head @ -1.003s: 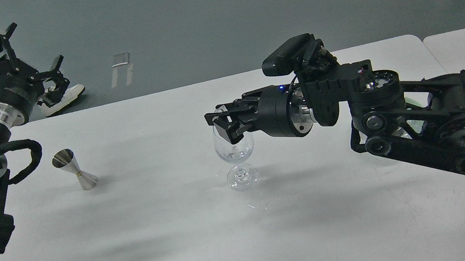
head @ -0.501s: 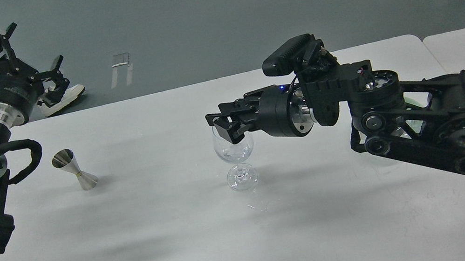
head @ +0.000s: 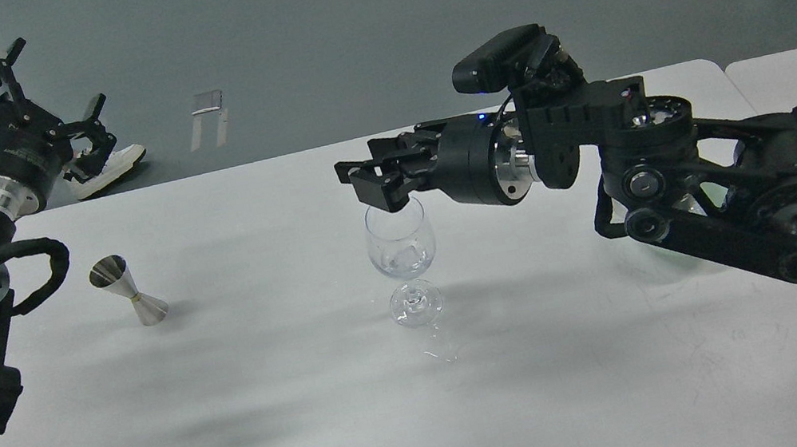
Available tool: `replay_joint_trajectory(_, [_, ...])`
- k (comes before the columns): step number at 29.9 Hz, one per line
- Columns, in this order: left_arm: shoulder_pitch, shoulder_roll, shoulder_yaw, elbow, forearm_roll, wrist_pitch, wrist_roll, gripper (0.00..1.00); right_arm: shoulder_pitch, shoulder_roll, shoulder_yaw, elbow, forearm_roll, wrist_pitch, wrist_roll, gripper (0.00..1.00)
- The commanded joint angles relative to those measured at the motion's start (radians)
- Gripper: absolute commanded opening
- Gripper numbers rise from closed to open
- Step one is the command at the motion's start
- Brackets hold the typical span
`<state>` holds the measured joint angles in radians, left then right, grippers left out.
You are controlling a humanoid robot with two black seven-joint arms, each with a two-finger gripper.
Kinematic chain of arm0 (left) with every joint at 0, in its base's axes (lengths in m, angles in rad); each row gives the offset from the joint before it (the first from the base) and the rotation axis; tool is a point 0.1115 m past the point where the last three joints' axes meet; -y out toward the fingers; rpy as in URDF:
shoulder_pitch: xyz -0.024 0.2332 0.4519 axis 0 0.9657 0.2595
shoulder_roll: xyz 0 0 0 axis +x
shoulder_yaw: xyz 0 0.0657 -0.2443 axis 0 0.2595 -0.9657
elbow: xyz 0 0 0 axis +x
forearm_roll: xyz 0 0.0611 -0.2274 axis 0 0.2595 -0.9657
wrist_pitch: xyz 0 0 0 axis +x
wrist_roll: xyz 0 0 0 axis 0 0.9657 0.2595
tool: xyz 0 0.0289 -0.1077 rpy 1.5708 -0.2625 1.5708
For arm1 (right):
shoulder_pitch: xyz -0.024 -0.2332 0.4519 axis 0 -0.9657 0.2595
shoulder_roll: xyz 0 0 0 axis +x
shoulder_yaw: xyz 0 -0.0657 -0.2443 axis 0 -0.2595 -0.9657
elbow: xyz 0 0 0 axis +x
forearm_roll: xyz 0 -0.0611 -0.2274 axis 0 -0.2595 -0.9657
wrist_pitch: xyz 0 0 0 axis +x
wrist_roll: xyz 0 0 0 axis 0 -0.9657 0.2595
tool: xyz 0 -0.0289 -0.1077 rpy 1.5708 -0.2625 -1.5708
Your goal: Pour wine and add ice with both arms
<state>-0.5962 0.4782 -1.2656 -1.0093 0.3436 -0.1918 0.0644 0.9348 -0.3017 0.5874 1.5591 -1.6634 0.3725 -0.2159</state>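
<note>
**Ice in the wine glass, right end effector just above the rim**

Ice [head: 402, 258] lies as a few small clear pieces at the bottom of the wine glass [head: 401, 241], directly below the right end effector [head: 368, 180]. The glass stands upright on the white table [head: 299, 402], beneath that end effector's fingertips. No brand, label or writing can be read anywhere.

The right end effector hovers just over the glass rim, apparently not touching it; its fingers are open and grip nothing. A steel jigger [head: 127, 290] stands well to its left on the table, below and just right of the left arm's wrist.

Farther back, the left end effector [head: 29, 99] hangs over the table's far left edge, fingers spread wide and holding nothing.
</note>
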Motion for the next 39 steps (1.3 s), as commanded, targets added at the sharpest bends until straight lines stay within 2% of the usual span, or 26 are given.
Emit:
replay_joint_trajectory(1, [-0.001, 0.002, 0.0, 0.0, 0.0, -0.005, 0.0, 0.96, -0.007, 0.01, 0.096, -0.002, 0.007, -0.006, 0.0, 1.0])
replay_joint_trajectory(7, [-0.007, 0.008, 0.002, -0.002, 0.0, -0.009, -0.008, 0.96, -0.031, 0.015, 0.273, -0.039, 0.008, -0.015, 0.0, 1.0])
replay_joint_trajectory(12, [0.004, 0.013, 0.003, -0.012, 0.008, -0.012, -0.035, 0.96, -0.067, 0.076, 0.425, -0.1, 0.04, -0.092, 0.0, 1.0])
replay_joint_trajectory(16, [0.009, 0.017, 0.002, -0.014, 0.008, -0.012, -0.041, 0.96, -0.103, 0.142, 0.564, -0.155, 0.198, -0.116, 0.001, 1.0])
replay_joint_trajectory(21, [0.009, 0.017, 0.003, -0.014, 0.008, -0.014, -0.13, 0.98, -0.122, 0.147, 0.643, -0.211, 0.344, -0.125, 0.003, 1.0])
replay_joint_trajectory(24, [0.012, 0.026, 0.003, -0.012, 0.008, -0.026, -0.137, 0.98, -0.143, 0.151, 0.698, -0.231, 0.399, -0.164, 0.004, 1.0])
replay_joint_trajectory(27, [0.018, 0.045, 0.003, -0.002, 0.008, -0.092, -0.138, 0.98, -0.177, 0.187, 0.753, -0.264, 0.514, -0.208, 0.006, 1.0])
replay_joint_trajectory(29, [0.019, 0.045, 0.003, -0.002, 0.008, -0.103, -0.14, 0.98, -0.189, 0.191, 0.778, -0.287, 0.56, -0.214, 0.009, 1.0])
replay_joint_trajectory(32, [0.029, 0.045, 0.002, 0.0, 0.008, -0.103, -0.141, 0.98, -0.2, 0.193, 0.834, -0.376, 0.683, -0.215, 0.035, 1.0])
replay_joint_trajectory(34, [0.029, 0.042, 0.002, 0.0, 0.008, -0.103, -0.141, 0.98, -0.2, 0.194, 0.879, -0.474, 0.799, -0.211, 0.078, 1.0])
replay_joint_trajectory(35, [0.029, 0.042, 0.002, 0.0, 0.008, -0.103, -0.141, 0.98, -0.2, 0.194, 0.879, -0.475, 0.8, -0.211, 0.078, 1.0])
replay_joint_trajectory(36, [0.029, 0.04, 0.002, 0.0, 0.008, -0.101, -0.141, 0.98, -0.197, 0.196, 0.893, -0.52, 0.867, -0.205, 0.101, 1.0])
replay_joint_trajectory(39, [0.029, 0.039, 0.002, 0.001, 0.008, -0.1, -0.141, 0.98, -0.186, 0.196, 0.897, -0.617, 1.017, -0.202, 0.13, 1.0])
